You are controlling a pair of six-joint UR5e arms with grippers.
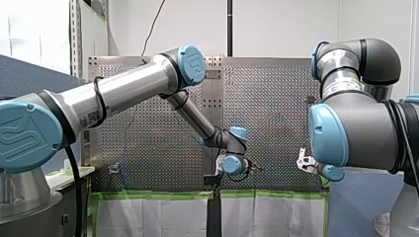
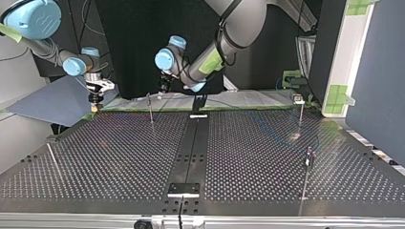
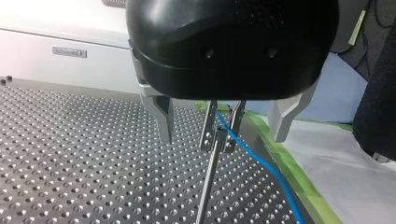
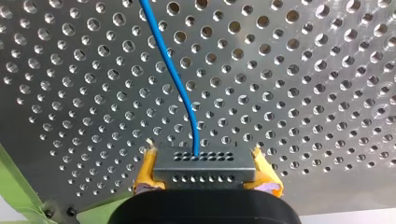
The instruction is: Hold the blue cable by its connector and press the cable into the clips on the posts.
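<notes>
Blue cable (image 4: 175,79) feeds straight out of the grey connector (image 4: 204,165), and my right gripper (image 4: 205,171) is clamped on that connector with its yellow pads (image 4: 145,170), holding the end over the surface (image 4: 303,93), which I'd judge gives the line some tension. My left gripper (image 3: 222,128) sits right at a post (image 3: 208,186), with the cable passing by the clip (image 3: 217,135) on top. Whether it is pinching or loose, I cannot tell. It looks placed to push the cable home.
</notes>
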